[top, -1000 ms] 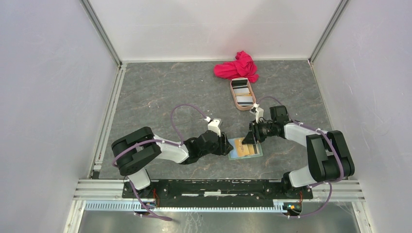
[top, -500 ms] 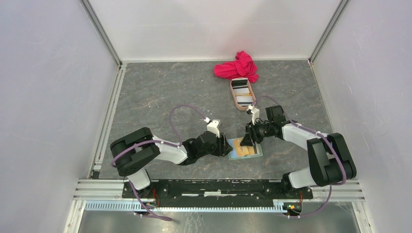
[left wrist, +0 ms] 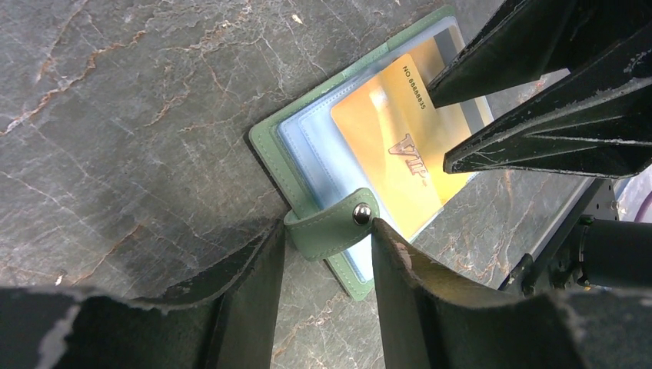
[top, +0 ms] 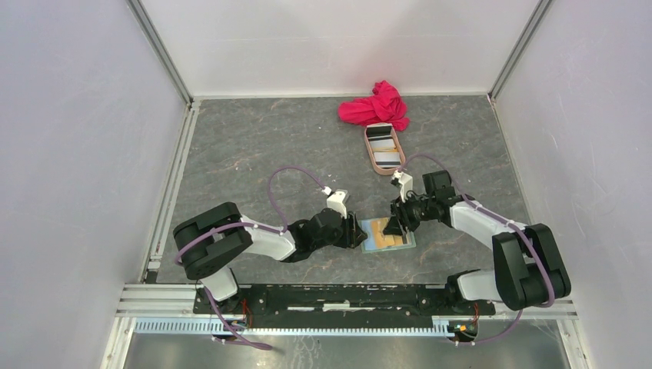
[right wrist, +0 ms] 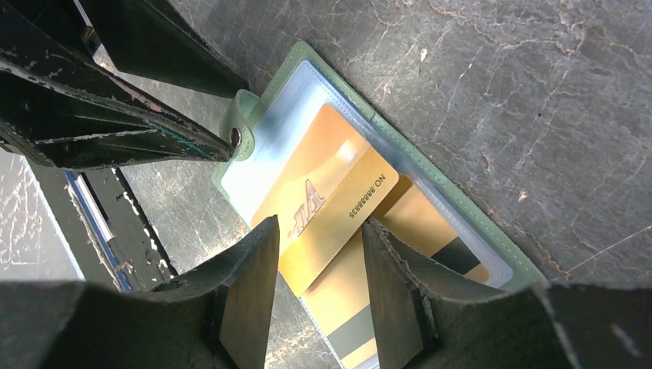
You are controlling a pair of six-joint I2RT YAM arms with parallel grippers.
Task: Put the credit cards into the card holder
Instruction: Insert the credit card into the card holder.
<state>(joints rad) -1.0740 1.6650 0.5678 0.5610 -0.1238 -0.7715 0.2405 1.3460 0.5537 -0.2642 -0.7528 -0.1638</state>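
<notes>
Jaws of the right gripper [right wrist: 315,254] stood apart over the orange-yellow card [right wrist: 323,192], which lay on the open card holder [right wrist: 265,154]. The left gripper [left wrist: 327,242] straddled the snap strap [left wrist: 330,227] of the holder; I could not tell whether it pinched it. Other cards [top: 382,146] lay in the tray [top: 371,157], well apart.

White-and-black left arm [top: 261,240] reaches toward 3 o'clock, its black two-finger left gripper [top: 360,233] low, jaws half-parted; matching right arm [top: 477,219] reaches toward 9 o'clock, right gripper [top: 394,225] likewise parted, tips nearly meeting.
</notes>
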